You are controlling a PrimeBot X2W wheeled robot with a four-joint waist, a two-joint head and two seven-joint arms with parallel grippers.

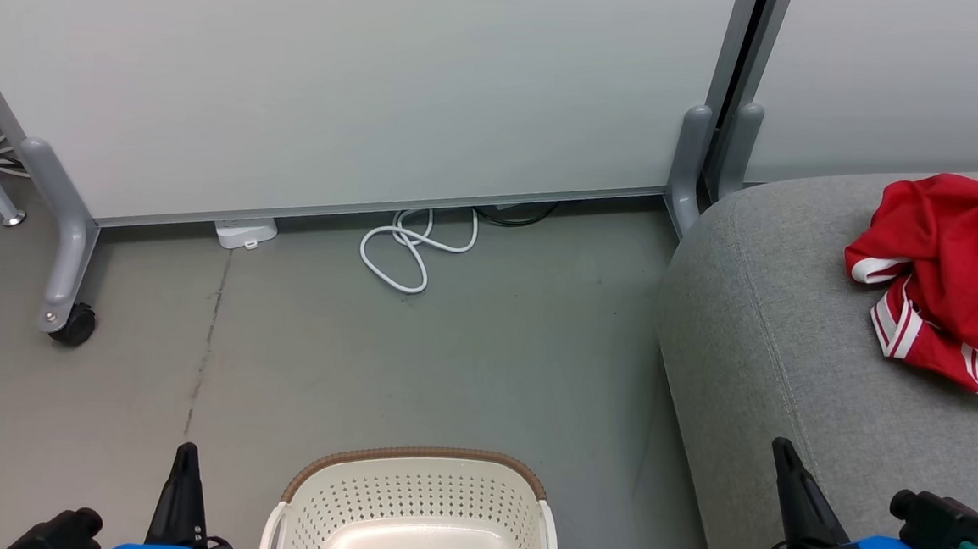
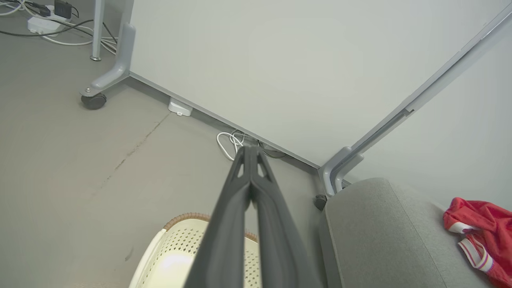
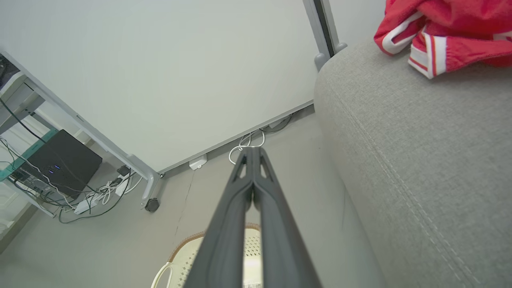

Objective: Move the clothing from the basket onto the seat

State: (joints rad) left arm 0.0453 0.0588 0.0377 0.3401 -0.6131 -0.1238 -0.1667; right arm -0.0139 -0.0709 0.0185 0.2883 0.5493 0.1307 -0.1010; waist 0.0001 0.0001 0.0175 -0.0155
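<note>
The red clothing [image 1: 951, 277] with white stripe trim lies crumpled on the grey seat [image 1: 790, 344] at the right; it also shows in the wrist views as clothing [image 2: 482, 236] and clothing [image 3: 444, 28]. The cream basket [image 1: 413, 512] with a brown braided rim stands on the floor at bottom centre, its visible inside bare apart from a label sticker. My left gripper [image 1: 186, 451] is shut, empty, left of the basket. My right gripper [image 1: 780, 449] is shut, empty, over the seat's front part. Both wrist views show fingertips pressed together: left gripper [image 2: 250, 149], right gripper [image 3: 252, 149].
A pale partition wall on grey wheeled legs [image 1: 65, 266] stands behind. A coiled white cable [image 1: 410, 248] and a white power block [image 1: 245, 232] lie at its base. In the right wrist view a dark box and cables [image 3: 64, 164] sit on the floor under a desk at left.
</note>
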